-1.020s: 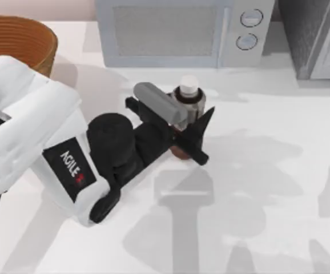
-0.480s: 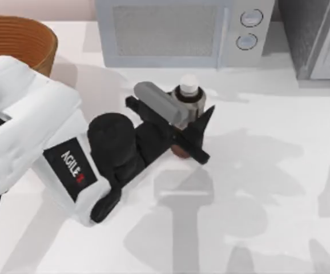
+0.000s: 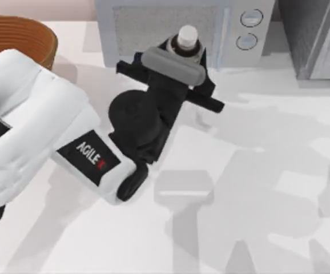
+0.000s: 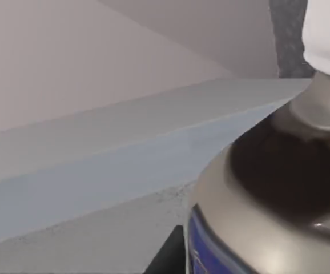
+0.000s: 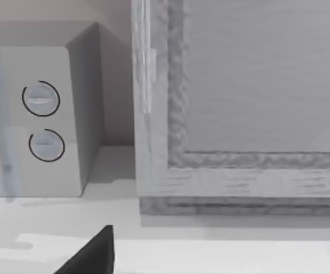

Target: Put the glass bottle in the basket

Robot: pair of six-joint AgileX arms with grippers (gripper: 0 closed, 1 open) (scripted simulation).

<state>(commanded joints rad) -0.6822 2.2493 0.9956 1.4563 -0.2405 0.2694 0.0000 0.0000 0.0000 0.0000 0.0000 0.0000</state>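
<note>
The glass bottle (image 3: 188, 37) is held off the table in front of the microwave, with its white cap and grey neck showing past the left wrist. My left gripper (image 3: 183, 58) is shut on the bottle's body. In the left wrist view the glass bottle (image 4: 279, 188) looms close, with dark contents, a grey shoulder and a blue band low down. The tan woven basket (image 3: 17, 39) stands at the table's back left corner, behind my left arm. My right gripper shows as one dark tip (image 5: 95, 252) in the right wrist view, parked off to the right.
A grey microwave (image 3: 176, 31) with two round dials (image 3: 249, 28) stands along the back edge, directly behind the bottle. A grey cabinet (image 3: 319, 37) stands at the back right. Open white tabletop (image 3: 256, 188) spreads across the front and right.
My left gripper has risen and swung toward the back with the bottle, which has left the table. The arm's forearm has shifted a little to the right.
</note>
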